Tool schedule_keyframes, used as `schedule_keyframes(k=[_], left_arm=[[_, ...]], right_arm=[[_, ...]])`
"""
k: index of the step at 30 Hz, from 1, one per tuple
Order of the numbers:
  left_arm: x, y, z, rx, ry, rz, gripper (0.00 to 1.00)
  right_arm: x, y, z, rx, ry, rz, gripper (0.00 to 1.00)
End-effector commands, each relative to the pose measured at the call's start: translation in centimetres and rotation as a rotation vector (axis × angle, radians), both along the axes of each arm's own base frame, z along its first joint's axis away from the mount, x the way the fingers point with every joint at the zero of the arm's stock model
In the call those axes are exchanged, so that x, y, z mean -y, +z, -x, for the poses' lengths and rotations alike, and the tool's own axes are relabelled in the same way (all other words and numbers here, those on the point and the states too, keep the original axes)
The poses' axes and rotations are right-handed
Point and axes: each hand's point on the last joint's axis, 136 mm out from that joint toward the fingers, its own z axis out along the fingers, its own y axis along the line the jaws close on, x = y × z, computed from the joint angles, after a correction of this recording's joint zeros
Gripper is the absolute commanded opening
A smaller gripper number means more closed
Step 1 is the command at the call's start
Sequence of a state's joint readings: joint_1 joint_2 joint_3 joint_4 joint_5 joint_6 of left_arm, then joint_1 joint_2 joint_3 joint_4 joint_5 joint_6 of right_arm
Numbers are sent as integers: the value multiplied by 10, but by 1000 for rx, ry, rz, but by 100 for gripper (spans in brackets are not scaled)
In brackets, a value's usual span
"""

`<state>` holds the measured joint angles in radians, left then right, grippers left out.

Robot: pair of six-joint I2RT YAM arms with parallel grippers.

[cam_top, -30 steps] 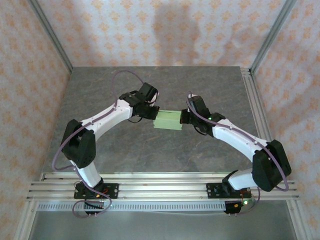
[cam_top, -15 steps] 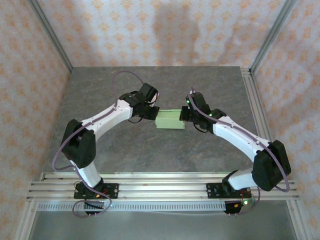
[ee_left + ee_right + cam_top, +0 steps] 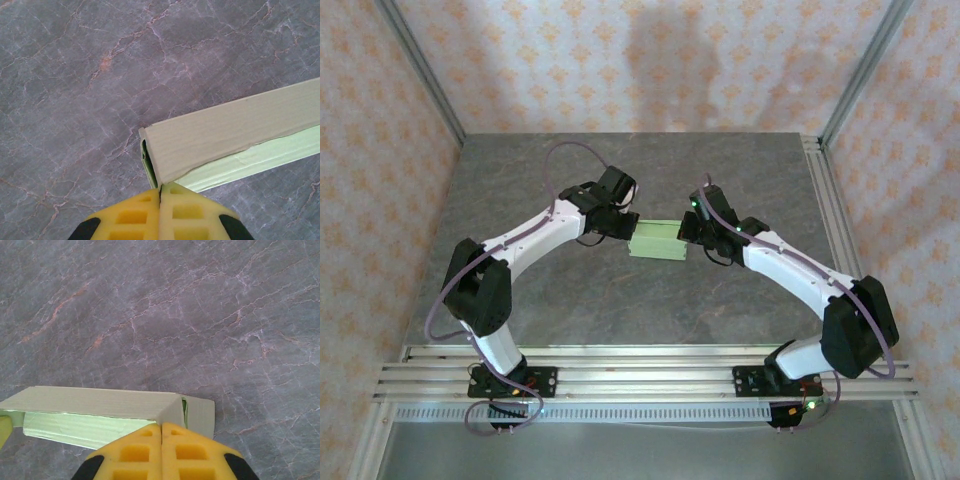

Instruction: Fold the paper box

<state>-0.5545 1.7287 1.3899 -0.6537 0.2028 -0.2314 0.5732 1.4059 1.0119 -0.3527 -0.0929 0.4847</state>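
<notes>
Pale green card of the paper box (image 3: 657,240) already up as a long rectangular sleeve, held up mid-table above the grey stone-patterned tabletop (image 3: 570,300), directly between the two grippers. Looks mostly formed: long walls squared, top panel flat apart from a slight crease. Left end open in the left wrist view, dark hollow showing; at the right end a small flap (image 3: 200,415) standing out, not tucked. Judged remaining: closing both ends. Yellow pads of the left gripper (image 3: 161,191) pressed together at the box's left corner edge, apparently nipping the thin card; those of the right gripper (image 3: 161,426) likewise tight together at the right end wall. Plenty of bare table on every side of the box; patterned walls and aluminium rail (image 3: 823,190) well apart. Grippers nose to nose across the box, so little slack along its length.
</notes>
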Motion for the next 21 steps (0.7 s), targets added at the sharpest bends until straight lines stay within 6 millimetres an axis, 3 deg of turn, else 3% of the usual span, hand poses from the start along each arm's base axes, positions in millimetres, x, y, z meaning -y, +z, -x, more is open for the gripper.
schedule_keyframes(k=[1, 11, 18, 21], left_arm=[[0, -7, 4, -22, -9, -3, 0], [-1, -5, 5, -20, -11, -6, 0], [0, -4, 4, -20, -12, -2, 0], [1, -4, 4, -21, -11, 3, 0]], right_arm=[[3, 6, -3, -9, -54, -21, 0], [0, -10, 3, 9, 47, 17, 2], [0, -4, 6, 46, 109, 46, 2], [-2, -13, 8, 49, 126, 42, 2]])
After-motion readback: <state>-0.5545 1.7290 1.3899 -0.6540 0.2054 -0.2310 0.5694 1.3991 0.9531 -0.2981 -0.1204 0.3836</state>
